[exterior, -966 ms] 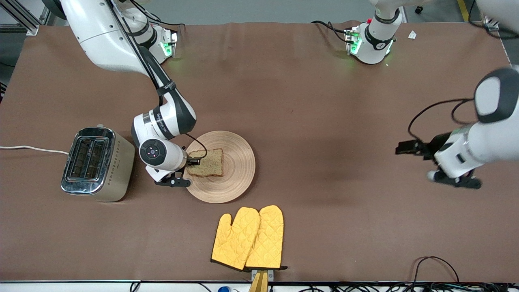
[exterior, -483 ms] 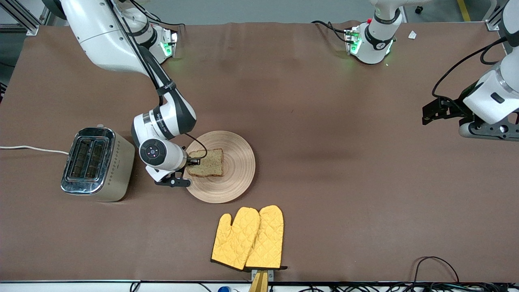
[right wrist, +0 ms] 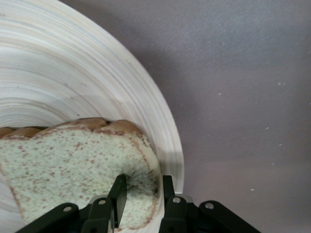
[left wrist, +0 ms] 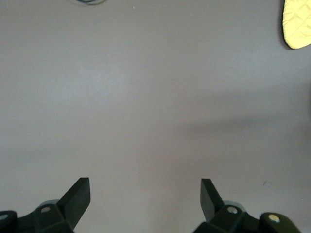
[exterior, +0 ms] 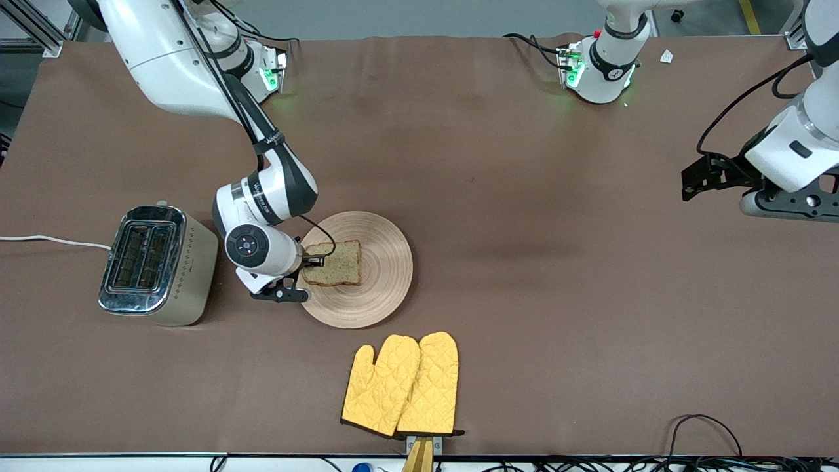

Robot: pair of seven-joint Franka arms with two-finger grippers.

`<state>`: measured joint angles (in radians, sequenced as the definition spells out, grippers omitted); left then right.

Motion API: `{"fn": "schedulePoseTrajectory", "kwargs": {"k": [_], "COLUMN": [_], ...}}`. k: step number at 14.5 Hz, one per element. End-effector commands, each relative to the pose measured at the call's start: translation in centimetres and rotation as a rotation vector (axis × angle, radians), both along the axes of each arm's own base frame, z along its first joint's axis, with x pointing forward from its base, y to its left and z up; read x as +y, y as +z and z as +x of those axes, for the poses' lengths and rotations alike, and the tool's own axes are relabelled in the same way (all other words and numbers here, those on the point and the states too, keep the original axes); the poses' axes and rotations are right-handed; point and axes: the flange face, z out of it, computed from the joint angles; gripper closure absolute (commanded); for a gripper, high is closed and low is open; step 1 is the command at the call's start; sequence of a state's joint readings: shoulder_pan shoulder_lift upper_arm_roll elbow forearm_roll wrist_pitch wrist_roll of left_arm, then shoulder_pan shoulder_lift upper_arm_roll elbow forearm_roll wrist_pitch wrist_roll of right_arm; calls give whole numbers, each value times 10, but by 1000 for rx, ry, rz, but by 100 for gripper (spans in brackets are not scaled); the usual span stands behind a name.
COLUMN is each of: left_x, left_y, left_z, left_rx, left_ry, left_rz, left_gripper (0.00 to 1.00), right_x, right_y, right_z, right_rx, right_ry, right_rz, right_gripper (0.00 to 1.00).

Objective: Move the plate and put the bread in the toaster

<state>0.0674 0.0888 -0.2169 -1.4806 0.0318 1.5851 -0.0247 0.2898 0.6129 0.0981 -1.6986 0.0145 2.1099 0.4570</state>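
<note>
Now we do not have the bread gripped yet, and it has not left the plate.
Our right gripper [right wrist: 141, 199] has its fingers [right wrist: 118, 196] part open at the edge of the speckled brown bread [exterior: 335, 263], lying on the pale ringed plate [exterior: 387, 269] beside the toaster [exterior: 157, 264]. Our left gripper [left wrist: 145, 199] waits wide open, empty, over bare surface [exterior: 524, 328].

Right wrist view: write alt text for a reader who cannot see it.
The right end effector is part open at the edge of a speckled brown bread slice, one finger pressed onto its top. The bread lies on a pale wooden plate with ring grooves, on the brown table.
</note>
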Motion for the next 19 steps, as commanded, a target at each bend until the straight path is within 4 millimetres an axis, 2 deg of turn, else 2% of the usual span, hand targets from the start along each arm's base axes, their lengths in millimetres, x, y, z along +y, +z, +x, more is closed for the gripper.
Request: {"fn": "schedulePoseTrajectory", "kwargs": {"k": [1,4,6,7,10,15,16,19], "left_x": [2,-10,-17,-15,12,13,12,13], "left_y": [24,46,48,48,40,41,46,45], "left_z": [-7,-24,-30,-33,-41,-39,-38,-38], "left_rx": [-27,-62,-63,-62,-99,-131,-141,-136], "left_ry": [10,7,-1,7,30,33,44,43], "left_rz": [9,-5,-3,-1,-1,-3,-6,-2], "left_gripper": [0,0,0,0,0,0,0,0], "right_x": [-1,-2,-8,-13,-16,-14,-14,-14], "right_y": [4,3,3,3,2,1,1,-2], "right_z": [-2,-2,0,2,2,2,2,2], "right_rx": [3,4,5,3,3,-6,-6,-5], "right_ry": [-41,-34,-28,-24,-22,-22,-22,-22], "right_rz": [34,34,37,41,42,44,44,44], "right_gripper": [62,62,62,62,62,62,62,66]}}
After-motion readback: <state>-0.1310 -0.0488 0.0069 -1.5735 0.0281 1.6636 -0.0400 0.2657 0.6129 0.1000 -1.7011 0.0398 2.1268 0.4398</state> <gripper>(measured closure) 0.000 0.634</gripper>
